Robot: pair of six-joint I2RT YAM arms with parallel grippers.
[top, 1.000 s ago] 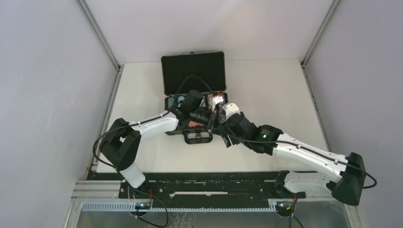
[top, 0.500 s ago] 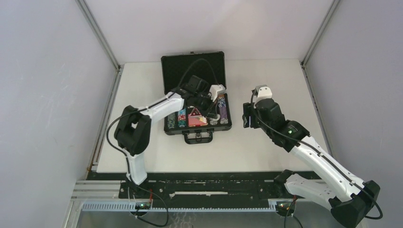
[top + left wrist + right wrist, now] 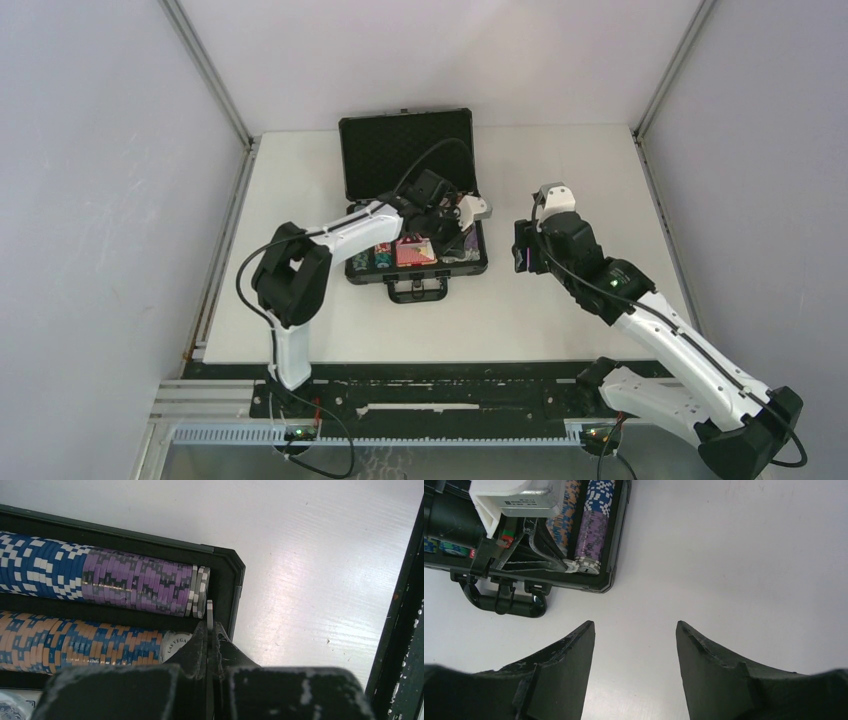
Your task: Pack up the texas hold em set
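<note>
The texas hold em set is a black briefcase [image 3: 404,156] lying open, foam-lined lid up at the back. My left gripper [image 3: 210,629] is shut on a grey poker chip [image 3: 209,611], held edge-on at the right end of the blue, purple and grey chip row [image 3: 135,582], just inside the case wall [image 3: 229,567]. An orange and blue chip row [image 3: 75,642] lies beside it. A red card deck [image 3: 414,252] shows in the case. My right gripper [image 3: 635,625] hangs open over bare table, right of the case [image 3: 616,540], with nothing between its fingers.
The case handle [image 3: 504,600] sticks out toward the arms. The left arm's white wrist camera [image 3: 514,495] and cable sit over the chip rows. Metal frame posts [image 3: 205,70] stand at the table's back corners.
My right arm has pulled out of the case to the table on its right. The left gripper has moved down to the case's right-hand chip row, staying shut.
</note>
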